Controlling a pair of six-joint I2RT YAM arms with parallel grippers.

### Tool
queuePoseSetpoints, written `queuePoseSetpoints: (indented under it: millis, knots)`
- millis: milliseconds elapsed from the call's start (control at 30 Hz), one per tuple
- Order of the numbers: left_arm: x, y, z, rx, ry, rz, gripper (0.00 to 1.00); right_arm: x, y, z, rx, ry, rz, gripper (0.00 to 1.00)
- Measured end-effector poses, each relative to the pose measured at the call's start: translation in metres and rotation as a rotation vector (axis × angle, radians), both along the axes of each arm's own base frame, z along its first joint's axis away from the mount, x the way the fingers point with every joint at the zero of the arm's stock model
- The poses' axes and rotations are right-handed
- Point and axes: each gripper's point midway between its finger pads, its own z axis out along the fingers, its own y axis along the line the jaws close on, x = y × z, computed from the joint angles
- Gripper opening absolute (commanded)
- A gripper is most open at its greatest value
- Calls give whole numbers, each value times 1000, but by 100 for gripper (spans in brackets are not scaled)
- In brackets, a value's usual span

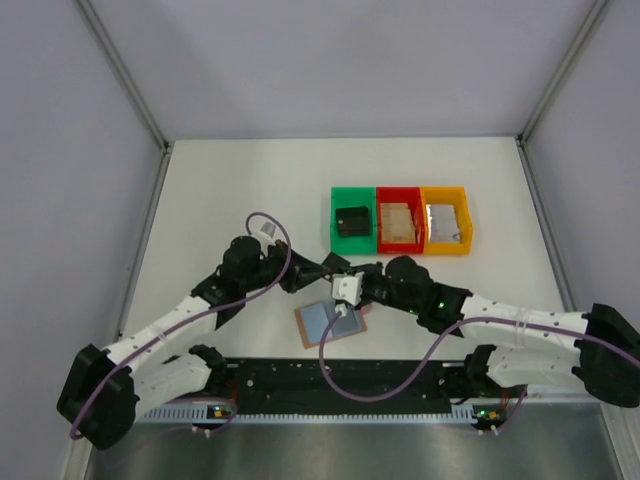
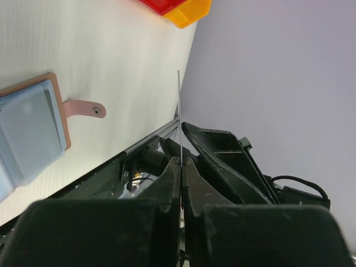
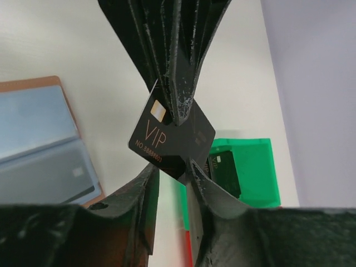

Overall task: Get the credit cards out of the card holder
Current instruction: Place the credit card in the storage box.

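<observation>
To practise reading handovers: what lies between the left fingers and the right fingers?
The black VIP card, pinched by the left fingers, its lower corner between the right fingers; right wrist view.

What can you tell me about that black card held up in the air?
The black card is thin, glossy plastic with gold VIP lettering, a number and a chip. It hangs tilted like a diamond, pinched at its top by the left gripper; its lower corner sits between the right gripper's parted fingers.
</observation>
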Motion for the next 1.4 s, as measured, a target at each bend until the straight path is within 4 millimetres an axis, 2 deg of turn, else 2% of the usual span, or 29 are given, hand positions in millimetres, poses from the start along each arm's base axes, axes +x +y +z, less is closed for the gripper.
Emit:
queuePoseSetpoints:
  millis: [133, 267, 333, 467, 600, 700, 867, 1000, 1133, 1300, 1400]
  knots:
    - [-2, 4, -6, 6, -29, 6, 0, -1, -1, -2, 47, 82, -48, 54]
    - [-2, 15, -9, 18, -136, 49, 0, -3, -6, -8, 125, 260, -132, 64]
    - [-4, 24, 0, -4, -229, 87, 0, -2, -10, -7, 192, 375, -193, 67]
    - [-3, 40, 3, -32, -359, 168, 0, -4, -10, 10, 388, 607, -257, 70]
    - [-1, 47, 7, -48, -436, 210, 0, -13, 2, 38, 618, 805, -234, 70]
    - [-1, 48, 20, -75, -493, 218, 0, -21, 10, 50, 740, 950, -221, 68]
    - [-3, 48, 39, -117, -574, 217, 0, -22, 20, 65, 872, 1113, -220, 67]
    - [-5, 45, 35, -94, -592, 185, 0, -19, 17, 67, 903, 1149, -240, 68]
    - [-5, 37, 24, 17, -627, 102, 0, -10, -2, 59, 882, 1135, -322, 68]
    - [4, 23, 31, 198, -773, -51, 0, -12, -25, 59, 807, 1049, -379, 68]
    - [17, 7, 35, 306, -873, -185, 0, -13, -34, 65, 765, 985, -385, 68]
